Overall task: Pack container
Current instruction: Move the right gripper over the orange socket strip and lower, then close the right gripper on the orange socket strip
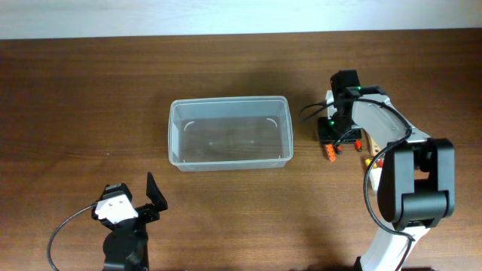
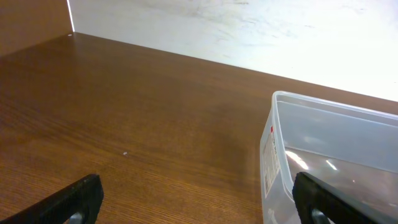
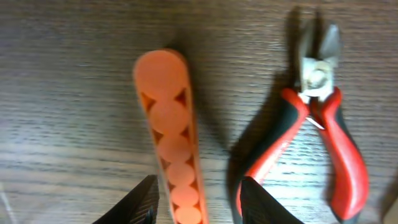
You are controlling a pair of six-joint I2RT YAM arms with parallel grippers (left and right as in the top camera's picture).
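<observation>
Right gripper [image 3: 199, 188] sits open astride the flat orange plastic holed bar [image 3: 169, 143]; an off-centre close may skid it against the neighbouring red-handled steel pliers [image 3: 323, 140].

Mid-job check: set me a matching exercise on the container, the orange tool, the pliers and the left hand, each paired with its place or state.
Things
1. container
2. orange tool
3. pliers
4. left hand

Places or states
A. open, holding nothing
B. on the table, straddled by the open right hand
C. empty, at the middle of the table
D. red and black handles, lying beside the orange tool

Pairs: 1-C, 2-B, 3-D, 4-A
</observation>
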